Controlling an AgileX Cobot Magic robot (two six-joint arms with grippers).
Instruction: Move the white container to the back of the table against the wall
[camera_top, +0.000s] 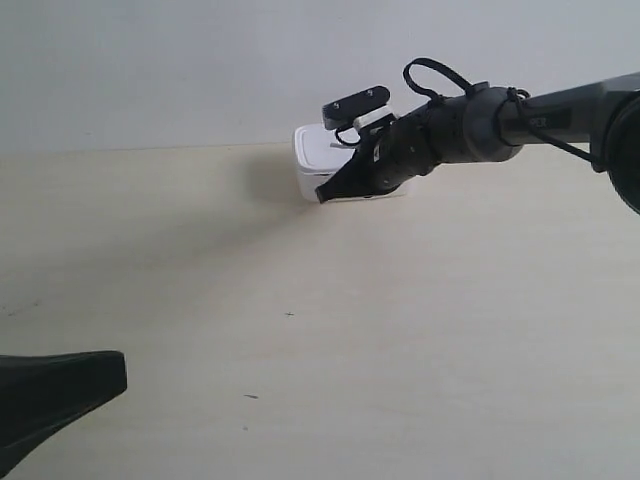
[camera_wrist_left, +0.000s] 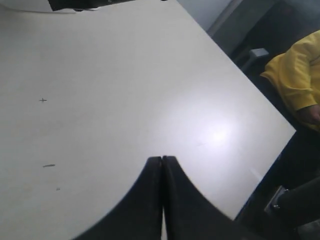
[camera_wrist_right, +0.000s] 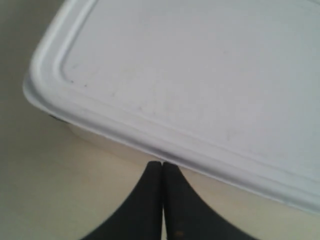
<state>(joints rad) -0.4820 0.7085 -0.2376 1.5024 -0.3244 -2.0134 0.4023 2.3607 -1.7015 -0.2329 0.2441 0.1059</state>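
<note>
Wall (camera_top: 150, 60): plain pale grey, runs across the far side. Bench (camera_top: 420, 350): pale wood grain, fills the rest of the exterior view.

My right arm (camera_top: 520, 118) reaches in from the right toward the far side of the bench. Someone in a yellow top (camera_wrist_left: 295, 75) is past the bench edge in the left wrist view.

White container (camera_top: 312, 160): low box, lid on, sits flat at the far side of the bench right by the wall. I can't tell if it touches the wall. The right wrist view shows its lid (camera_wrist_right: 200, 75) with a raised rim and one rounded corner.

My right fingers (camera_wrist_right: 162, 164) are pressed together, tips against the container's near side just under the lid rim. They push on it without clamping it.

My left fingers (camera_wrist_left: 162, 159) are also pressed together. They are high over bare bench at the near left, well apart from the container.

Small marks on the bench: a tiny cross (camera_wrist_left: 43, 100) and a short dark dash (camera_wrist_left: 49, 165).
</note>
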